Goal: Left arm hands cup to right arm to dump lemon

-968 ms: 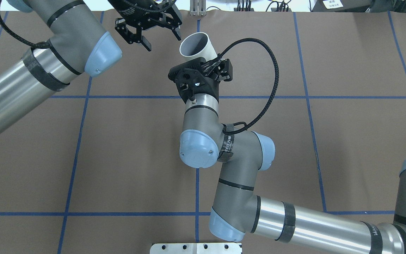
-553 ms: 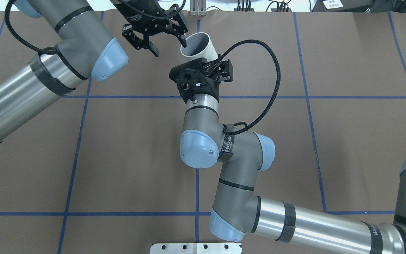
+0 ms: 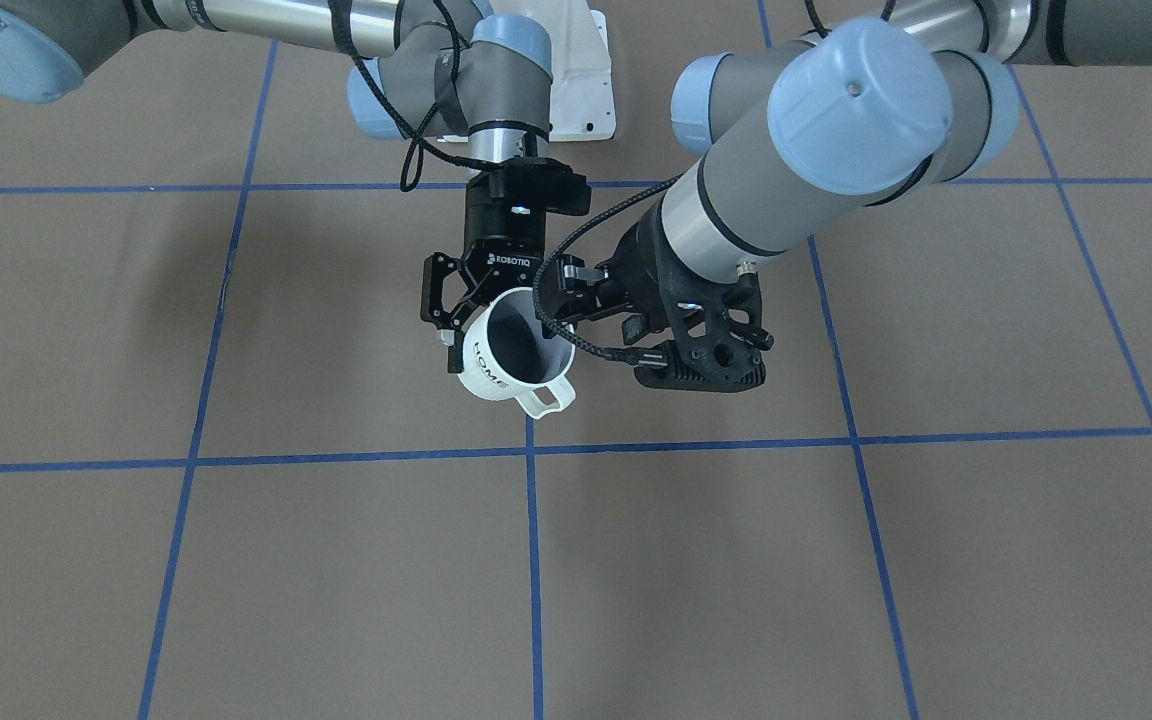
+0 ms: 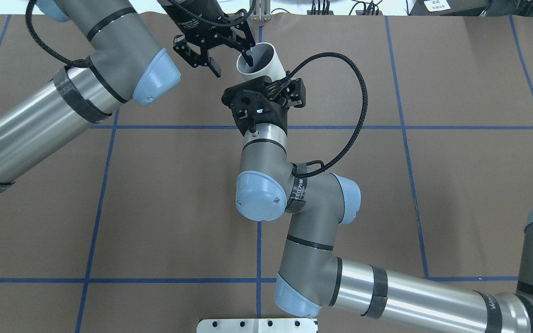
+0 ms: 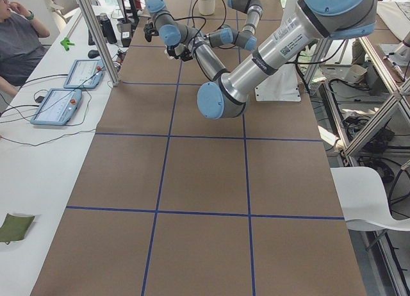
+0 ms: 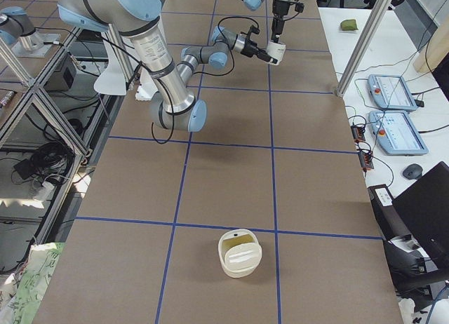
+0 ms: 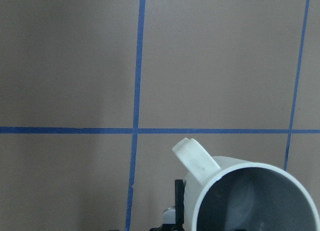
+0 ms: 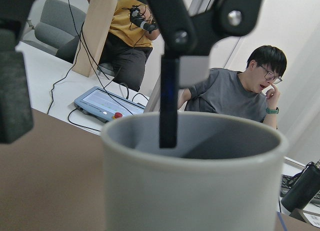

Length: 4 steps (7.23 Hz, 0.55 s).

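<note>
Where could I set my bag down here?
Bare: the table toward the robot's left end, and the squares between the cup and the white tub. Crowded: where the left pincer and right pincer meet at the cup.

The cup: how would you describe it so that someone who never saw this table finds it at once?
On the brown table with blue taped lines, look where the grey left arm meets the grey right arm. The right arm's black tool holds up a small white mug with a grey inside. "HOME" is printed on its side.
</note>
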{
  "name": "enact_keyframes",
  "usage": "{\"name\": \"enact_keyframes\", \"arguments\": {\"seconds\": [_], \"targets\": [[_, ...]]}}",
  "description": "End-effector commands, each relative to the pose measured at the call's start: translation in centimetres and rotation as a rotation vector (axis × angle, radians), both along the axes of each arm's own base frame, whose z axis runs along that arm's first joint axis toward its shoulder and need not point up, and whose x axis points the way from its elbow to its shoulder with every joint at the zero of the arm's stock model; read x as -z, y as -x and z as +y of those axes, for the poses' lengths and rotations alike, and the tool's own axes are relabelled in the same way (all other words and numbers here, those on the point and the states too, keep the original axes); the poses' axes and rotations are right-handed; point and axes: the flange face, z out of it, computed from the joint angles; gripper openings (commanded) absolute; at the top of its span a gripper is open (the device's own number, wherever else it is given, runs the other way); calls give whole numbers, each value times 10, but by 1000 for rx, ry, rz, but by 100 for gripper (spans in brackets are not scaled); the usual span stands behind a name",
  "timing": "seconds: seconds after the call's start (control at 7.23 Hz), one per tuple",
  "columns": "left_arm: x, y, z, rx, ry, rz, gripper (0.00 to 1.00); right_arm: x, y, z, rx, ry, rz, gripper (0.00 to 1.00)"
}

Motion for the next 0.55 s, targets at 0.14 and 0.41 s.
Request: {"name": "enact_keyframes", "arguments": {"seconds": [0.14, 0.41], "targets": [[0, -3, -3, -1, 4, -3, 55, 1, 0, 1, 1, -2, -4, 21], [5, -8, -4, -5, 5, -4, 49, 1, 0, 1, 1, -2, -4, 21]]}}
